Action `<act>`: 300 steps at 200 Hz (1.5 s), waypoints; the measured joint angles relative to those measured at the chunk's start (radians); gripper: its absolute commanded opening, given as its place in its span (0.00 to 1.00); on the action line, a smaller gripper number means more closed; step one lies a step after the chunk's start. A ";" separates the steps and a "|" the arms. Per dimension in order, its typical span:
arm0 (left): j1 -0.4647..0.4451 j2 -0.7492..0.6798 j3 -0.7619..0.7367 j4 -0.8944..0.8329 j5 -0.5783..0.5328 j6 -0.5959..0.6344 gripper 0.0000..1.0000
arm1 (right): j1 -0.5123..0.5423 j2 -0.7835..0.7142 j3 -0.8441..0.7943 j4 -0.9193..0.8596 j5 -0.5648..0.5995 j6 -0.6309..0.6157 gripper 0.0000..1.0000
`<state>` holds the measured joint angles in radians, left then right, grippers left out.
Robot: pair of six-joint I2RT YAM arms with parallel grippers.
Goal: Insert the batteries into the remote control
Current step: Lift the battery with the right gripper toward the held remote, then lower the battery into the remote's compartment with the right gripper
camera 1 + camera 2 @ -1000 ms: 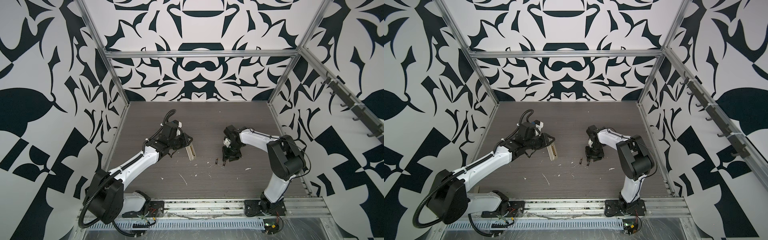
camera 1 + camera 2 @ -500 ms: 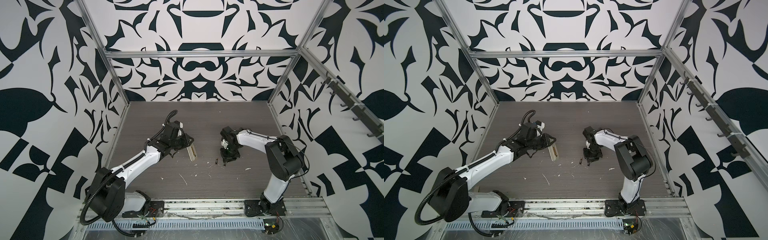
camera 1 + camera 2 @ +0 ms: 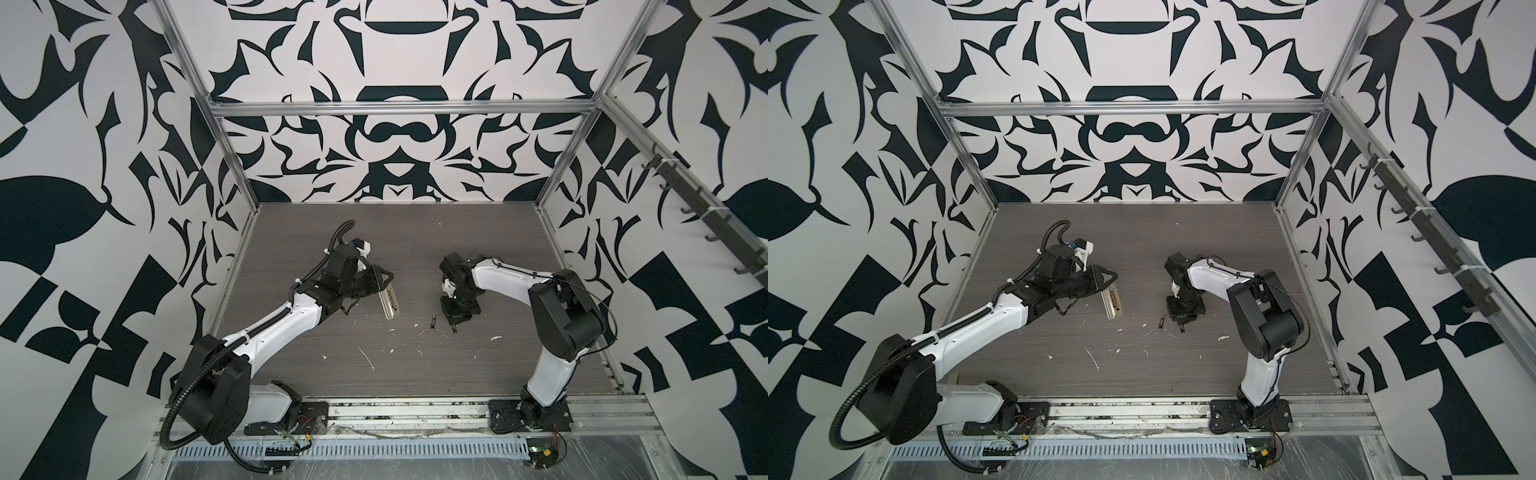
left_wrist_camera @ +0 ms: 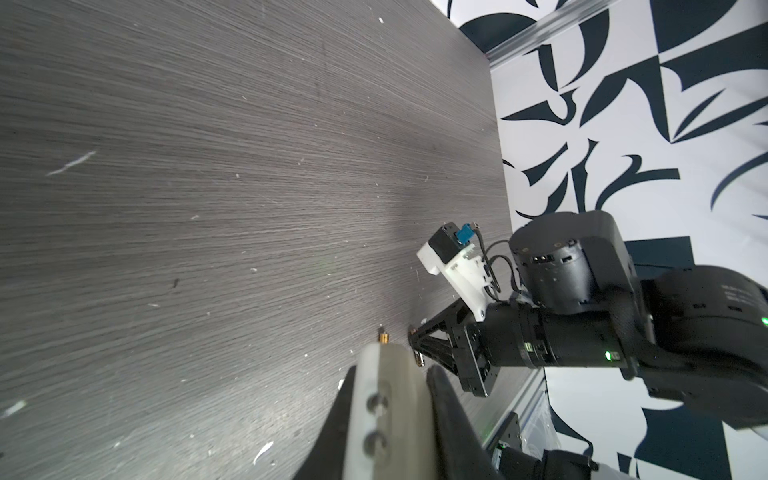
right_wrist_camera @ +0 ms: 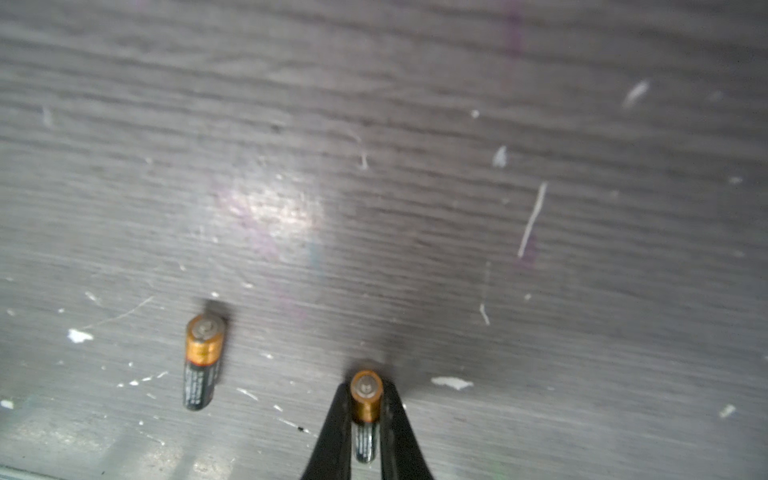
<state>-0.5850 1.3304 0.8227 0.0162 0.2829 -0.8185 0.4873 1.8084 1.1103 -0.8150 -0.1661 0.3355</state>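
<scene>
my left claw (image 3: 382, 284): black, clamped tight, white arm stretched forward
my right claw (image 5: 365, 409): black, clamped tight, wrist bent downward

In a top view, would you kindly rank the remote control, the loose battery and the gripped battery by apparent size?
1. remote control, clearly largest.
2 and 3 tied: loose battery and gripped battery, both tiny and alike; the jaws hide part of the gripped one, so no ranking.
</scene>
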 measured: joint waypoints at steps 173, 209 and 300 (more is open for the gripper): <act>-0.001 -0.106 -0.103 0.257 0.145 -0.060 0.00 | 0.111 -0.660 0.071 0.270 -0.108 -0.031 0.00; -0.001 -0.106 -0.100 0.254 0.142 -0.076 0.00 | 0.207 -0.589 0.174 0.328 -0.130 -0.032 0.00; -0.001 -0.106 -0.094 0.280 0.122 -0.122 0.00 | 0.299 -0.476 0.188 0.364 -0.126 -0.053 0.00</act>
<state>-0.5858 1.2240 0.7284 0.2958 0.4046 -0.9409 0.7860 1.3323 1.2984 -0.4511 -0.2920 0.2821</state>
